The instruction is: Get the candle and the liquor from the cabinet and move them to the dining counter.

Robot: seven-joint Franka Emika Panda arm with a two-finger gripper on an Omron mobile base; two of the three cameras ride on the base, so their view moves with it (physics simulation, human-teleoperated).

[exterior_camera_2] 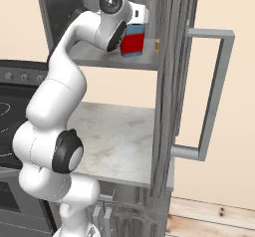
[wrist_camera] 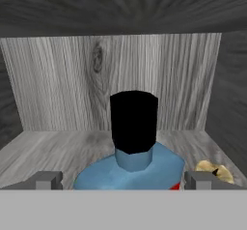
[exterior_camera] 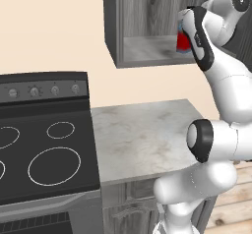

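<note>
Pincer: the gripper is spread wide, one fingertip showing either side of the liquor and not pressing on it, so nothing is gripped. It looks lined up to straddle the bottle's shoulders before a squeeze.
Liquor: it stands upright on the shelf of the cabinet, well forward, black cap up, blue shoulders between the tips; the right base view shows its red body just beside the hand.
Candle: a small yellowish thing sits at the shelf's right, behind the right fingertip; probably the candle, though too small to be sure.
Door: the cabinet door is swung out edge-on with its bar handle pointing into the room, leaving the arm a clear reach inside.
Worktop: the small marbled worktop lies below beside the stove, bare.
Stage: approach done by my reading, closing still to come.
</note>
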